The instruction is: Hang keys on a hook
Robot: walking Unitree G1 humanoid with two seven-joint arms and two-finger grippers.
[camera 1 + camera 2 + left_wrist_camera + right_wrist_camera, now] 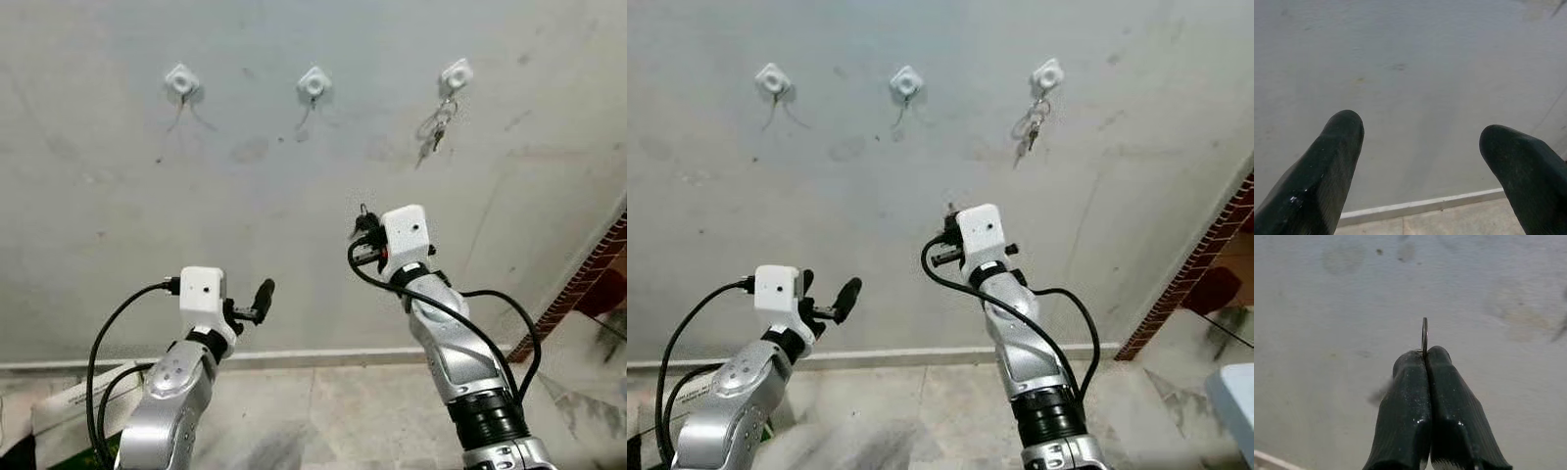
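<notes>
A pale, stained wall stood ahead, meeting a tiled floor at a light skirting strip; brickwork edged it on the right. The right end effector was raised before the wall with its two black fingers pressed together, pinching a thin metal key ring that stuck out edge-on past the tips; in the head views the end effector sat below and between the middle hook and the right hook. A bunch of keys already hung from the right hook; the middle hook and the left hook carried none. The left end effector was held lower, near the skirting, fingers spread wide apart and pointing at the bare wall. Black cables looped along both silver arms.
</notes>
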